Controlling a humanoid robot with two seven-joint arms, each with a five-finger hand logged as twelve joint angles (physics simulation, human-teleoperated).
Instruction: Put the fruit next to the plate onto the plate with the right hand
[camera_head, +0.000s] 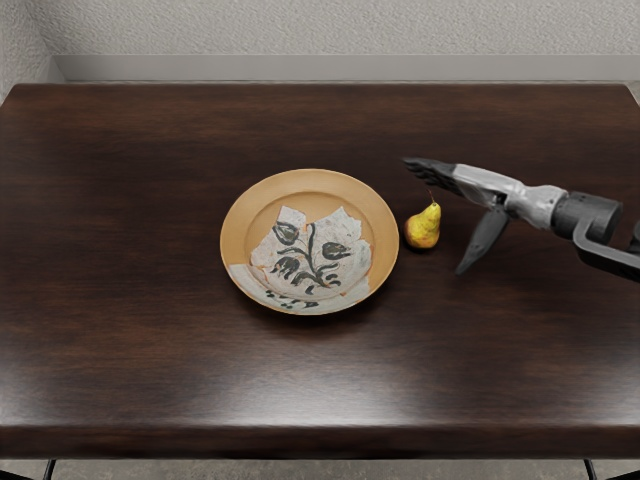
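Head view, slanting down. Small yellow pear (423, 228), reddish low on one side, dark stem up, standing upright on the bench (150, 350) just beside the plate (250, 205), at the plate's 3 o'clock. Thin strip of dark wood showing between fruit and rim; not on the plate.

Round, shallow plate in orange-tan, patches of grey-white across the lower part of its well, a dark flower drawing in the middle.

At the pear's 3 o'clock, the right robot hand (487, 192), reaching in from the picture's right edge on a grey forearm with a black wrist section. Fingers (430, 168) stretched straight toward 9 o'clock, dark tips ending at about the pear's 12 o'clock, above the stem as seen from here. Thumb (482, 240) splayed away toward 6 o'clock, off at the pear's 4 o'clock. Spread wide apart and clamped on nothing — pear sitting in the opening between fingers and thumb, clear of both in this view. Height of the robot hand over the bench hard to judge from this angle.

Bench of dark brown wood, grain running 9 to 3 o'clock, filling most of the frame, plate near its middle. Beyond the far edge at 12 o'clock, a pale speckled wall with a grey strip along its foot.
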